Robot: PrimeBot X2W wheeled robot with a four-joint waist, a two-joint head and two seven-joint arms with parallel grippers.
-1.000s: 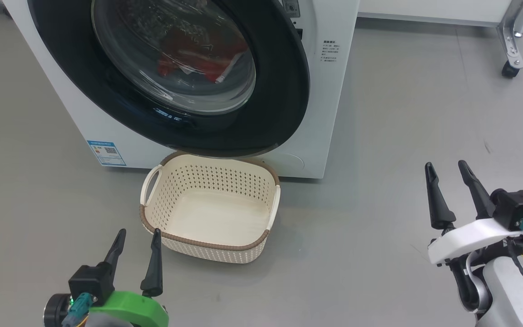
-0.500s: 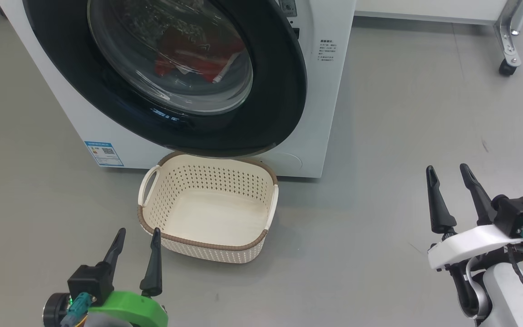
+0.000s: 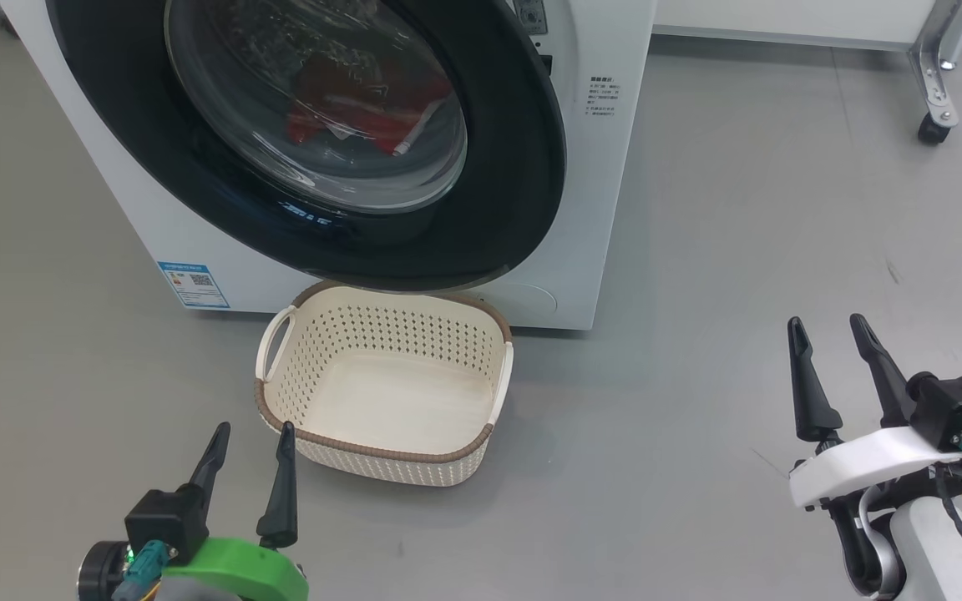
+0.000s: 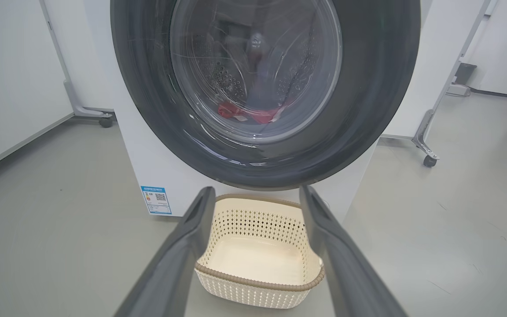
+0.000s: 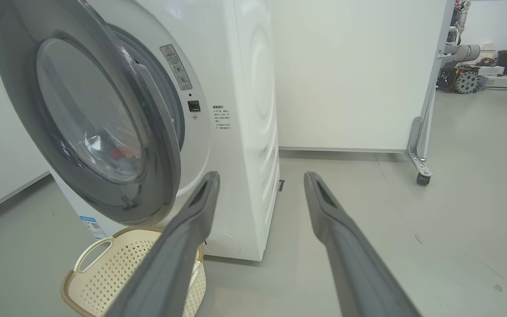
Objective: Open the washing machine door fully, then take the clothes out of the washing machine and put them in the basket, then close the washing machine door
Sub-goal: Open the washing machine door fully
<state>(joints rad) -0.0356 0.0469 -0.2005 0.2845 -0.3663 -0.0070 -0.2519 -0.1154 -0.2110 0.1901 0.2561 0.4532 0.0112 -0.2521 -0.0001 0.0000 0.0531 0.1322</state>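
You are facing a big white front-loading washing machine (image 3: 598, 209) that is standing on the grey floor (image 3: 698, 250). Its large round glossy black door with the bulging clear glass window (image 3: 514, 167) is hanging ajar: your right wrist view is showing its right edge standing a little way off the machine's front. The door's lower edge is overhanging the far rim of the small cream-white perforated plastic basket with the brown woven-look rim and two side handles (image 3: 389, 466), which is sitting on the floor just beside the machine's base. The bright red fabric clothes with white trim (image 3: 364, 100) are lying inside the drum and showing through the glass. Your long dark left fingers (image 3: 283, 484) are hovering spread apart and gripping nothing, just beside the basket's near left corner. Your right fingers (image 3: 807, 392) are likewise standing wide apart and holding nothing, well apart from the basket, over bare floor to its right. A small blue label sticker (image 3: 193, 285) is sitting at the lower left corner of the machine's front.
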